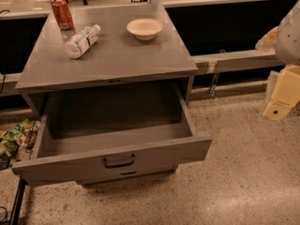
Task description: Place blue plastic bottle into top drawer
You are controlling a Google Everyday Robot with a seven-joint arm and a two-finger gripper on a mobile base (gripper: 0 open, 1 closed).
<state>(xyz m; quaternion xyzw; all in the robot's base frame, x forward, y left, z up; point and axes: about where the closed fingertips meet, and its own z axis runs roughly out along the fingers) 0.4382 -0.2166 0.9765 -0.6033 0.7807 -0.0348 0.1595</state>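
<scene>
While the blue plastic bottle (82,41) lies on its side on top of the grey cabinet (122,62), the top drawer (154,156) below it is pulled wide open. The bottle's white cap points toward a white bowl (145,28) nearby. A red can (62,13) stands upright just behind the bottle. The gripper (280,102) hangs at the right edge of the view, well apart from the cabinet. Whether it is open or closed cannot be told. Snack bags (14,137) lie on the floor left of the drawer.
</scene>
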